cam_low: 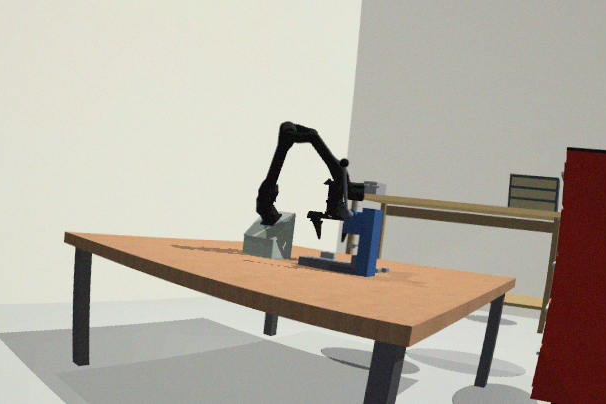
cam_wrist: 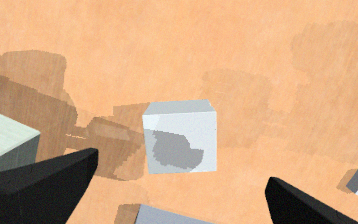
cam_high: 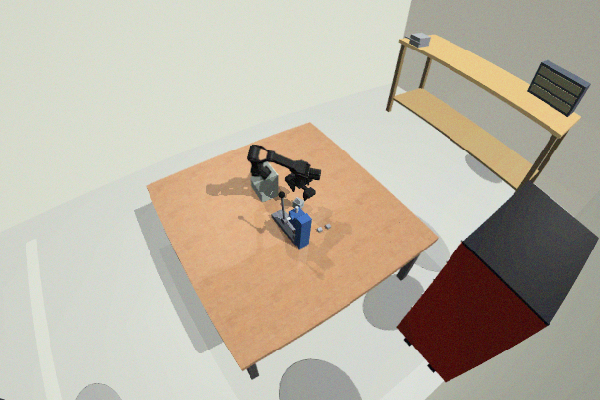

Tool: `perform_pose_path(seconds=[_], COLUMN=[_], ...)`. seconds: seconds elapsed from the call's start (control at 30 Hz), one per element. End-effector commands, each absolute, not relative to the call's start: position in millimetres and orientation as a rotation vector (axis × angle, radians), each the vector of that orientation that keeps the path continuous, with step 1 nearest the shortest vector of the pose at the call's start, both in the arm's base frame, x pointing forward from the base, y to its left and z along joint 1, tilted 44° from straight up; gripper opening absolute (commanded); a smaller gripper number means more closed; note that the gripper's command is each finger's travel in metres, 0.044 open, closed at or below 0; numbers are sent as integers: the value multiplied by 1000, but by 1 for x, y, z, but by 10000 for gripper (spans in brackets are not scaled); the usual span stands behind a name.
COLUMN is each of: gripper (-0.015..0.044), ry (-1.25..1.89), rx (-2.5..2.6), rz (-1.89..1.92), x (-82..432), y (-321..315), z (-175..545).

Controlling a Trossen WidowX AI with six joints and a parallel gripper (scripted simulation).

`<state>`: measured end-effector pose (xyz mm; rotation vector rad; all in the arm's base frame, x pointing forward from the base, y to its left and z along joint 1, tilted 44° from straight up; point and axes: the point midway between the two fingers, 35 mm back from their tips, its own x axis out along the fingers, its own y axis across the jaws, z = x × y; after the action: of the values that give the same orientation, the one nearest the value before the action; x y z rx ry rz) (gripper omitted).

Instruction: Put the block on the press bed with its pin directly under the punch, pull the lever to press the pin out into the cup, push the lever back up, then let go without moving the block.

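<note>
- The blue press [cam_high: 302, 233] [cam_low: 368, 250] stands upright on the wooden table [cam_high: 228, 277] [cam_low: 230, 280] [cam_wrist: 250, 30], and I take it as my landmark.
- The pale block [cam_high: 298, 203] [cam_low: 328, 255] [cam_wrist: 180, 142] is on the table beside the low grey base [cam_low: 325, 263] of the press, so it is not on the press bed.
- The black pincer [cam_high: 300, 190] [cam_low: 331, 238] [cam_wrist: 183, 167] has its fingers wide apart, with nothing clamped between them. It points down over the side of the press where the block is, and the tips are above the block, not touching it.
- The lever [cam_high: 283, 208] [cam_low: 345, 185] of the press is standing up, with a dark round knob [cam_high: 282, 195] [cam_low: 344, 162] on its end.
- Two small grey pieces [cam_high: 324, 228] lie near the press, on the table, just beside its blue column.
- The pale grey-green pedestal [cam_high: 265, 190] [cam_low: 260, 246] [cam_wrist: 17, 145] carries the arm [cam_high: 287, 162] [cam_low: 276, 165], apart from the press.
- The red cabinet [cam_high: 475, 307] [cam_low: 590, 275] is well apart from the press, beyond the table's edge.
- The pin and the cup I cannot make out clearly.
</note>
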<state>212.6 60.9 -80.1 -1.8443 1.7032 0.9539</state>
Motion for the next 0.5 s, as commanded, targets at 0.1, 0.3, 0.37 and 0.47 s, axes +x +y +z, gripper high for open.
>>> perform_pose_path(seconds=[0.1, 0.3, 0.37, 0.47], gripper=[440, 440, 440, 440], ry=[1671, 1671, 1670, 1670], rx=[-1981, -1981, -1981, -1982], rz=[1167, 1167, 1168, 1170], x=[212, 212, 213, 213], y=[56, 55, 53, 50], z=[-84, -85, -88, -91])
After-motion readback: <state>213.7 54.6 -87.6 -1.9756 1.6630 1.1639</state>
